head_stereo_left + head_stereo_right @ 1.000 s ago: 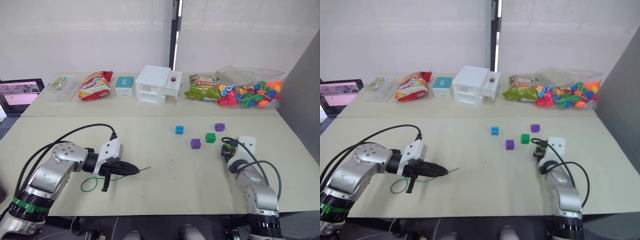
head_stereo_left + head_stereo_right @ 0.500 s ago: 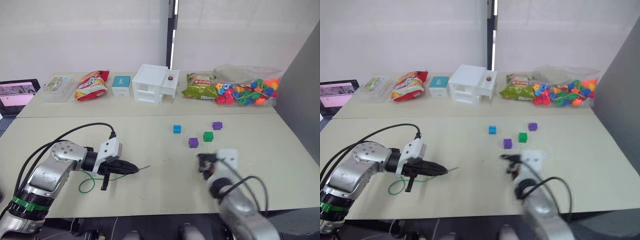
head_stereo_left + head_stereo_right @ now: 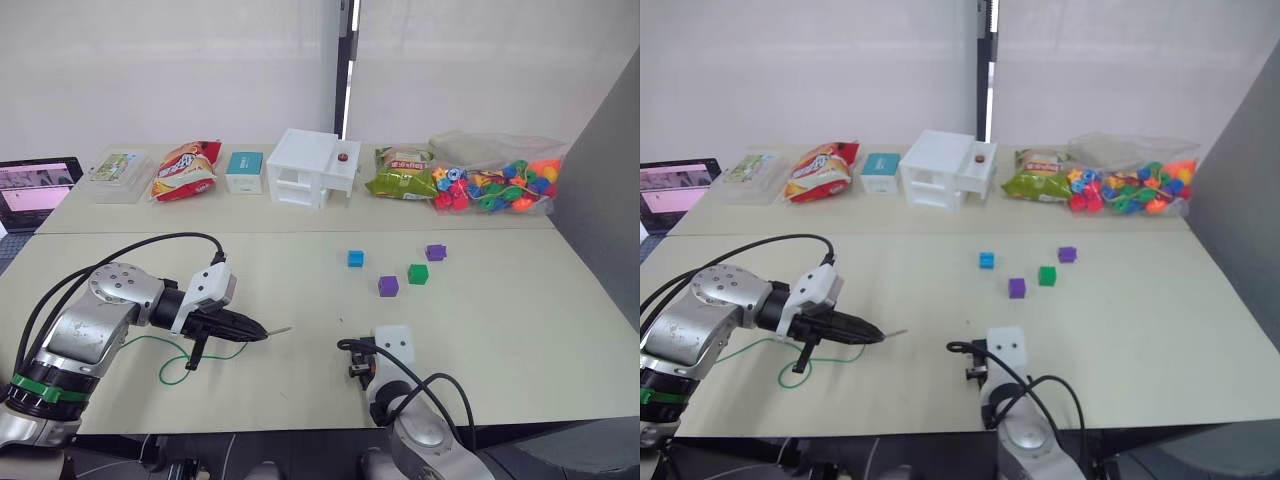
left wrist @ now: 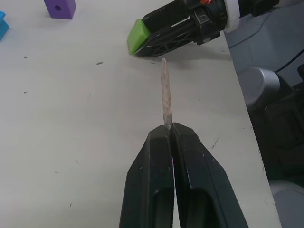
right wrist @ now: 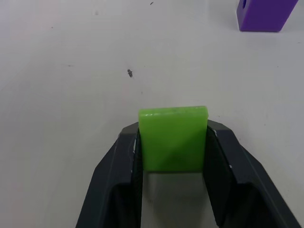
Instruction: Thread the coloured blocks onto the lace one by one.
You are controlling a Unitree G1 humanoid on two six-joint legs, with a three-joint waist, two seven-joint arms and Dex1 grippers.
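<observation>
My left gripper [image 3: 262,335] is shut on the lace's silvery needle tip [image 4: 165,90], which points toward the right gripper. The green lace [image 3: 176,369] trails behind it in a loop on the table. My right gripper [image 4: 141,42] is shut on a light green block [image 5: 173,137], held low over the table just beyond the needle's point. In the head view the right gripper [image 3: 353,364] sits near the table's front middle. A blue block [image 3: 355,258], two purple blocks [image 3: 388,286] [image 3: 435,252] and a dark green block [image 3: 418,274] lie loose at mid-table.
Along the back stand a laptop [image 3: 38,186], a clear box [image 3: 116,168], a red snack bag [image 3: 186,171], a teal box [image 3: 245,170], a white drawer unit [image 3: 315,167], a green snack bag [image 3: 402,174] and a bag of beads [image 3: 495,186]. Black cables [image 3: 150,245] arc over the left arm.
The right arm has swung from the table's right side to the front middle, facing the needle. The left gripper has shifted slightly left and back with the lace.
</observation>
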